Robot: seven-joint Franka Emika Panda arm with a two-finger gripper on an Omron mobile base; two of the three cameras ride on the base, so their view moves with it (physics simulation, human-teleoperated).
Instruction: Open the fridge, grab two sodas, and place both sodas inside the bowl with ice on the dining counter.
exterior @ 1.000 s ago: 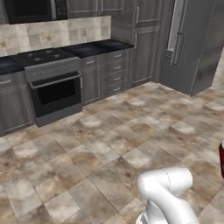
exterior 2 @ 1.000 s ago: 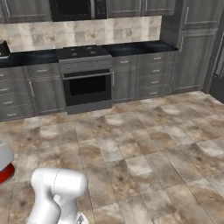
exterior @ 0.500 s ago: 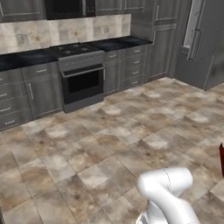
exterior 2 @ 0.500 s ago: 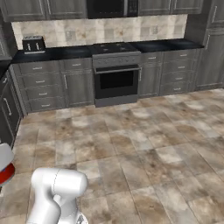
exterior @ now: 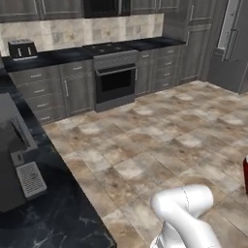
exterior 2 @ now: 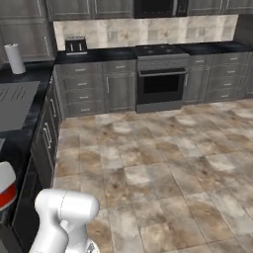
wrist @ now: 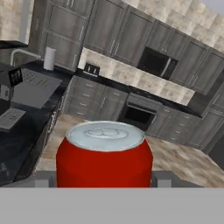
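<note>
In the hand view a short red soda can [wrist: 104,153] with a silvery top stands upright, held between the fingers of my gripper [wrist: 104,179], which is shut on it. A red sliver of the same can [exterior: 245,175] shows at the right edge of the left base view, and its pale top and red side [exterior 2: 6,190] show at the left edge of the right base view. The dark grey fridge [exterior: 231,53] stands far off at the upper right, with a pale strip showing. The bowl with ice and the dining counter are out of view.
A black marbled counter [exterior: 58,213] with a grey sink [exterior 2: 15,104] runs along the left. A stove with oven [exterior 2: 160,81] and a toaster [exterior 2: 75,45] line the back wall, and a paper towel roll [exterior 2: 15,58] stands on the left counter by the sink. Tiled floor [exterior: 160,140] lies open ahead.
The whole picture has swung: the base has turned left, so the stove slid rightward and the left counter with the sink came into view. The can stays in the gripper.
</note>
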